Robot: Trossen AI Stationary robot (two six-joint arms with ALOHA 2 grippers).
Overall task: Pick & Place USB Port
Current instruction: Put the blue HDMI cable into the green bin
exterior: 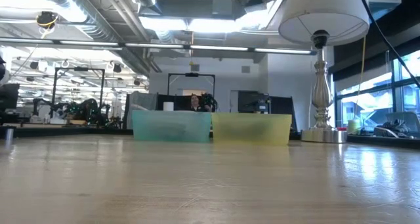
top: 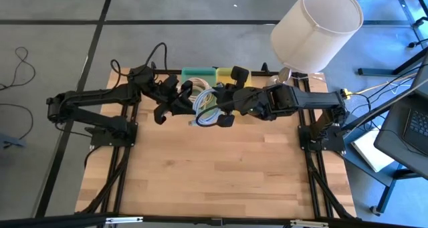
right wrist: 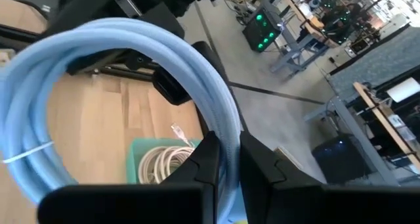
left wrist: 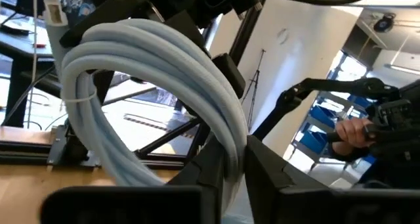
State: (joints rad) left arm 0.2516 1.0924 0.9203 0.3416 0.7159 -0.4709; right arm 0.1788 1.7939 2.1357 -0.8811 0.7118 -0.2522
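Observation:
A coil of pale blue cable [top: 204, 107], bound with a white tie [left wrist: 82, 99] and ending in a white plug [left wrist: 52, 7], hangs in the air in front of the bins at the table's far edge. My left gripper [top: 187, 102] comes at the coil from the left, and my right gripper [top: 219, 113] comes from the right. Each is shut on the coil. The low view shows neither gripper nor the cable. A teal bin [top: 198, 76] holds a cream cable [right wrist: 164, 163], with a yellow bin [top: 231, 73] beside it. My left gripper pinches the bundled strands of the coil's loop [left wrist: 231, 159] between its two fingers, which lie across the strands. The coil stands up beyond the fingers, clear of the table. My right gripper pinches the strands of the same loop [right wrist: 226, 159] between its two fingers, across them, from the opposite side. The coil rises past the fingers above the teal bin's edge, lifted clear.
A lamp [top: 314, 27] with a white shade stands at the far right corner, its base [exterior: 321, 133] next to the yellow bin [exterior: 251, 129]. The wooden tabletop [top: 214, 168] stretches toward the near edge. A person [exterior: 195, 102] sits in the room beyond.

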